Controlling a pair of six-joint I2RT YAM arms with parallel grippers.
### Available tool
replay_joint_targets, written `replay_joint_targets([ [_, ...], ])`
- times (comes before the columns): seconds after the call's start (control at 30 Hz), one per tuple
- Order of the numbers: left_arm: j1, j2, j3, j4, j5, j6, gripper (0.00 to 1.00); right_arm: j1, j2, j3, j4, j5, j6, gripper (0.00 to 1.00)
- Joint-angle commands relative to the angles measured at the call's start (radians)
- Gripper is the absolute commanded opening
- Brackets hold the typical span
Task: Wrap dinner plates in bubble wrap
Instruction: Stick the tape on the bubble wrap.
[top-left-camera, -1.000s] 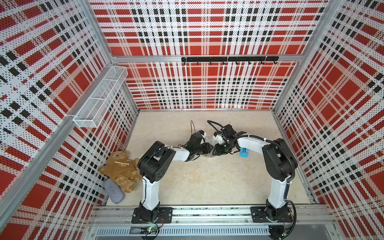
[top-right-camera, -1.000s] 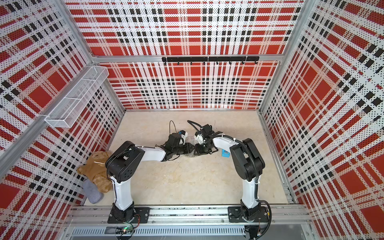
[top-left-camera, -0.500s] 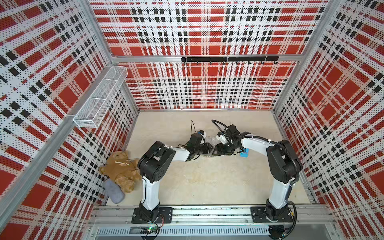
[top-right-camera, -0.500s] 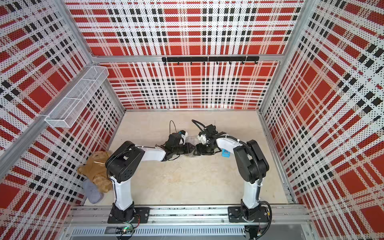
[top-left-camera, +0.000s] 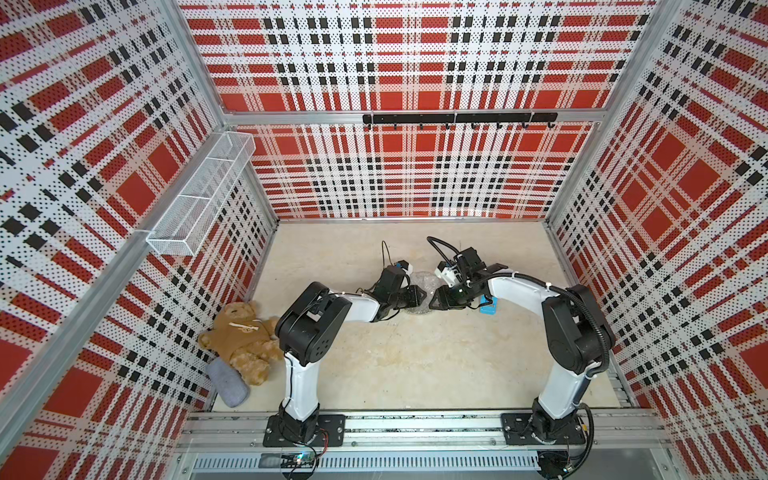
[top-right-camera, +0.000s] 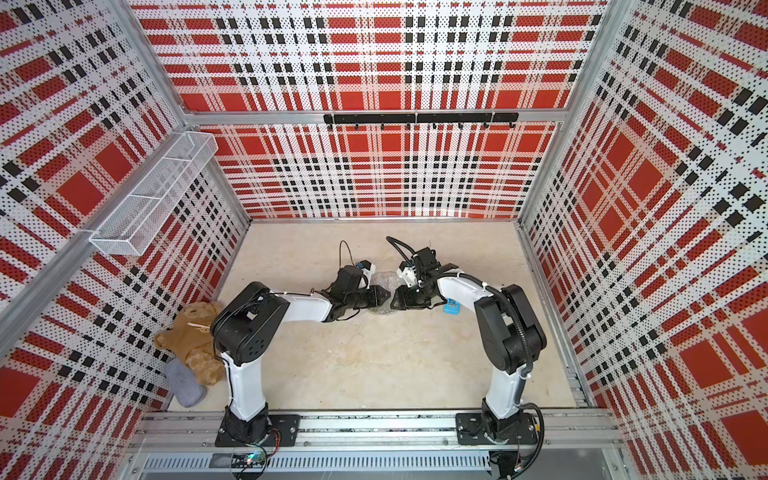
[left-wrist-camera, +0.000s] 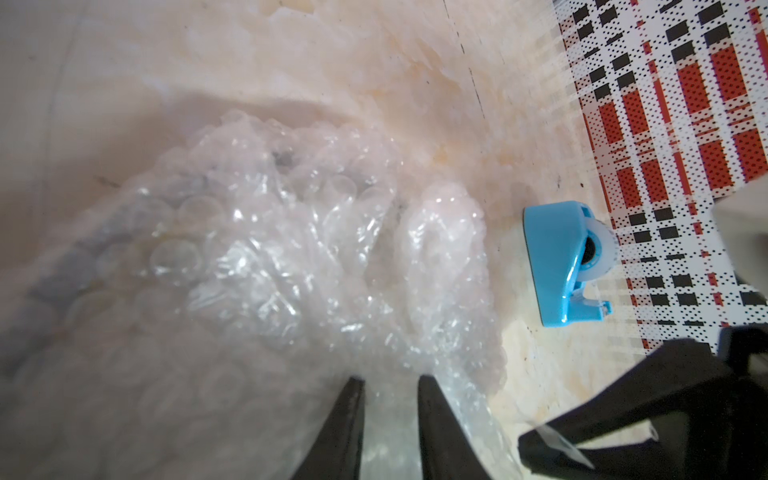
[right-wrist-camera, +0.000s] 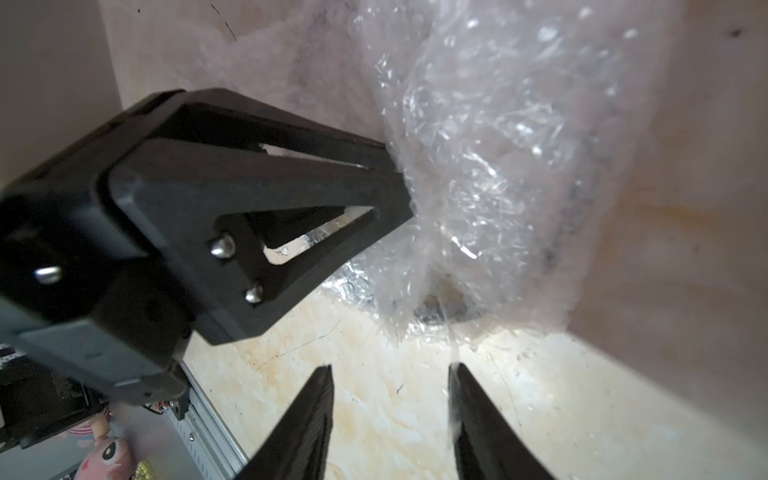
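Left wrist view: left end effector (left-wrist-camera: 390, 380) pinches bubble wrap (left-wrist-camera: 270, 249); right end effector (right-wrist-camera: 391, 368) stands open.

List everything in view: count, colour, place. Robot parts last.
table: one, beige, cell floor
bubble wrap: one, clear, bunched mid-table between the hands
tape dispenser: one, blue, beside the wrap, by the right arm
teddy bear: one, brown, table's left edge
cloth: one, grey, beside the bear
wire basket: one, white, left wall
hook rail: one, black, back wall
left hand: one, black, pinching the bubble wrap
right hand: one, black, open, beside the wrap
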Motion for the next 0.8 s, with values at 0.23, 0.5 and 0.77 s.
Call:
replay_joint_targets([
  [0.23,-0.007,0.051,-0.033,-0.198,-0.051,0.000,0.28,-0.054,-0.031,-0.060,0.082,-0.173,0.031,0.54],
  [0.5,-0.009,0.048,-0.032,-0.200,-0.050,0.001,0.28,-0.079,-0.119,-0.096,0.150,-0.049,0.092,0.52],
  [0.77,-0.011,0.049,-0.031,-0.201,-0.050,0.002,0.28,-0.056,-0.076,-0.008,0.108,0.031,0.042,0.46],
])
